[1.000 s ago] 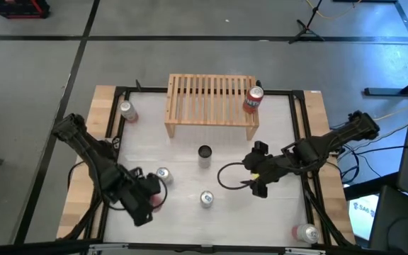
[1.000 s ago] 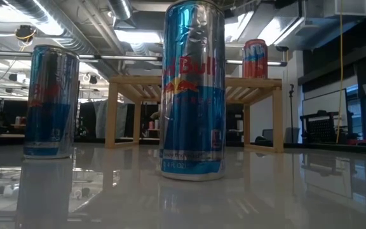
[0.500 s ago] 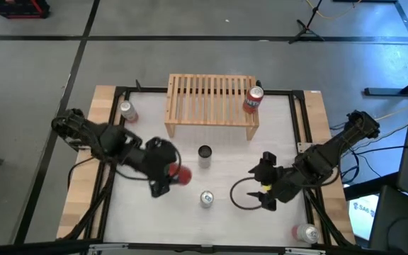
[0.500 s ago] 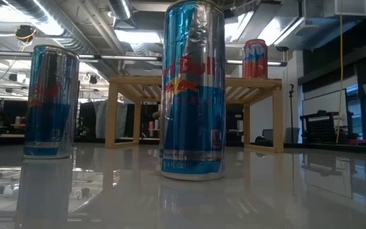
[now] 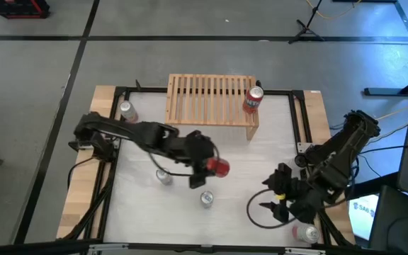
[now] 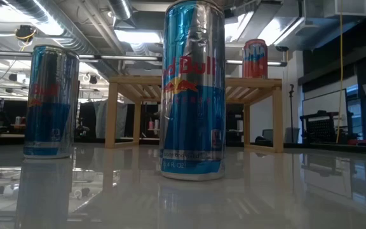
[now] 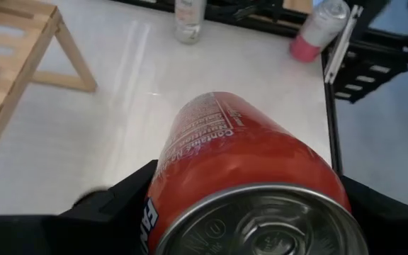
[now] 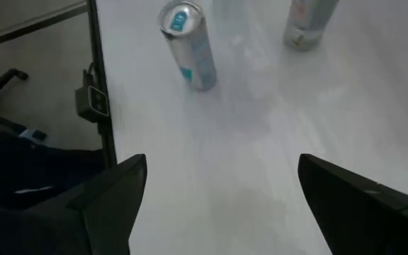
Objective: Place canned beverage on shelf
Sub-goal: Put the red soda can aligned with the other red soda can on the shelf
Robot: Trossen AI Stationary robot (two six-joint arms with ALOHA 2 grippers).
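The red can (image 5: 220, 168) lies sideways in the left tool (image 5: 205, 167), which is clamped on it, one dark finger (image 7: 112, 205) on each side of its body; in the left wrist view its silver end (image 7: 261, 223) faces the camera; it hangs above the middle of the white tabletop (image 5: 261, 149), in front of the shelf (image 5: 211, 99) and apart from it. The shelf is a low rack of light wood with parallel slats; on its right end stands a second red can (image 5: 253, 100), upright.

The right tool (image 5: 278, 197) hangs above the right front part of the tabletop, well apart from the shelf; its two fingers (image 8: 112, 191) stand wide apart with nothing between them.

On the tabletop there are also a slim blue and silver can (image 5: 206, 199) near the front centre, another one (image 5: 163, 176) under the left arm, a silver can (image 5: 126, 110) beside the left end of the shelf, and a can with a pink base (image 5: 306, 233) standing at the right front corner. In the low view two blue cans (image 6: 193, 89) stand before the shelf; behind it is a room with ceiling pipes and lamps (image 6: 75, 38). Around the table the floor (image 5: 34, 71) is grey with dark lines.
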